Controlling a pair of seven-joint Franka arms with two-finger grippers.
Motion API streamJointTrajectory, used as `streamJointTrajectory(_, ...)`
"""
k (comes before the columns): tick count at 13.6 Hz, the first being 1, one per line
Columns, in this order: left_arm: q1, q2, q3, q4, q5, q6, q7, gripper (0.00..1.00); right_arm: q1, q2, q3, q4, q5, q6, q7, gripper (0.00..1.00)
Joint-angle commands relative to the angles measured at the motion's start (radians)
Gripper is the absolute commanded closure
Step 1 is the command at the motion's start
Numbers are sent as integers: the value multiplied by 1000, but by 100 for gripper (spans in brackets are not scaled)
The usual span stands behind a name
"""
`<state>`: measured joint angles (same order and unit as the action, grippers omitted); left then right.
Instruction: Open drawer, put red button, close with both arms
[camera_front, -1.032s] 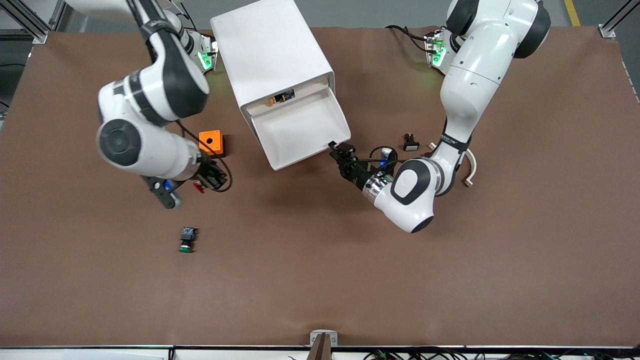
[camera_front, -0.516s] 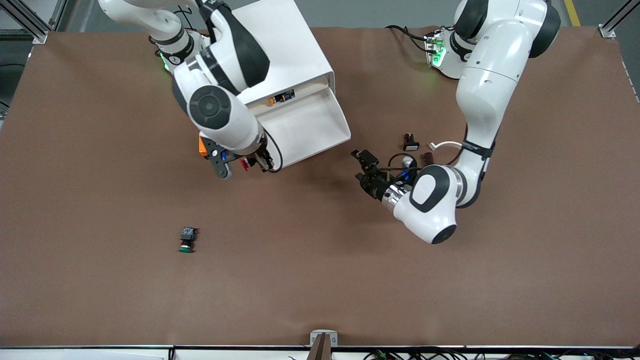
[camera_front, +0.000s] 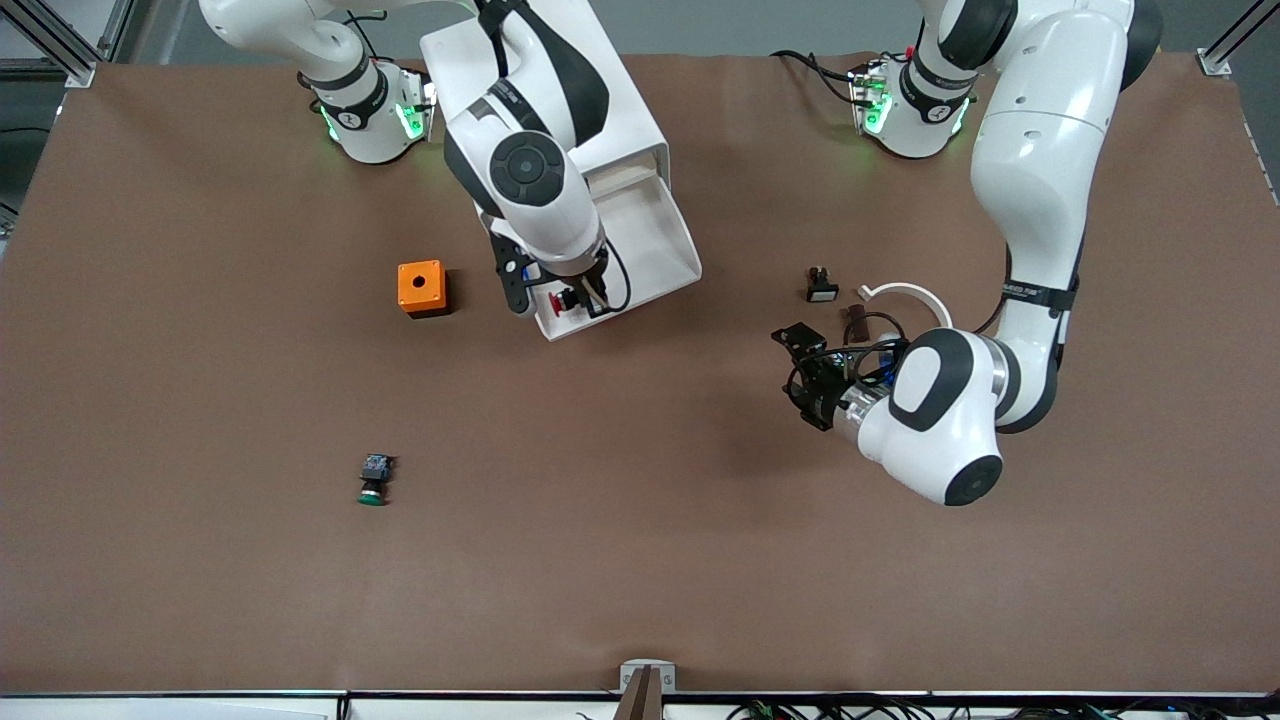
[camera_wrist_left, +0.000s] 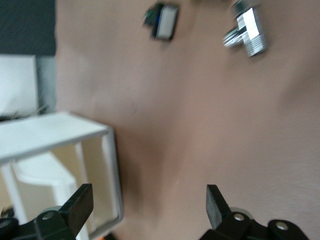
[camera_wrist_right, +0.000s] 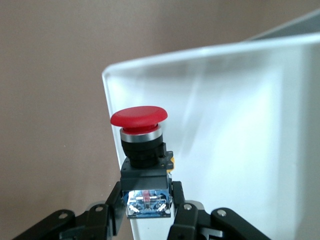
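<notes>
In the right wrist view I am clamping my right gripper (camera_wrist_right: 146, 210) on the red button (camera_wrist_right: 140, 145), which is hanging over the front corner of the drawer (camera_front: 640, 245), standing pulled out at upper centre of the front view. Opening is done; release and closing remain. My left gripper (camera_front: 800, 375), at centre right, is waiting with jaws spread, holding nothing.

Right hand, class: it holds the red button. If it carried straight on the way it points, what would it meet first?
Most likely the open drawer. The right hand, shut on the red button, points the cap at the tray's corner rim. Depth is unclear, so rim or inner floor could come first.
</notes>
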<state>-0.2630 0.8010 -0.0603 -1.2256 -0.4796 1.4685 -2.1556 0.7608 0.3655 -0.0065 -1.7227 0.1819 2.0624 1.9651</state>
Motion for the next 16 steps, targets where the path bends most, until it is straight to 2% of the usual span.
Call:
streamJointTrajectory(1,-15,-40,10,-3,136,-11,110,1,25,-7,-10,-15,18,38,64,90)
streamJointTrajectory(2,-10,-40,10,-3,148,-10,121,1,28,-2,-10,-15,18,47,72,86)
streamJointTrajectory(4,-5,-61,19,-3,151,-10,189,1,40,15,-10,-17,18,65,86,71)
streamJointTrajectory(7,-13,-88,56,-3,162,-8,319,1,48,26,-10,-15,18,84,87,33)
streamJointTrajectory(9,-9,-89,57,-2,161,3,365,1,45,24,-12,-6,18,81,87,3)
streamJointTrajectory(11,-10,-103,65,-3,162,29,422,0,34,18,-15,14,14,70,66,0)
streamJointTrajectory(13,-15,-105,68,-5,182,39,589,0,0,10,-18,35,13,56,-18,0)
streamJointTrajectory(16,-19,-100,60,-12,182,107,827,0,-116,-5,-18,121,13,-80,-239,0)
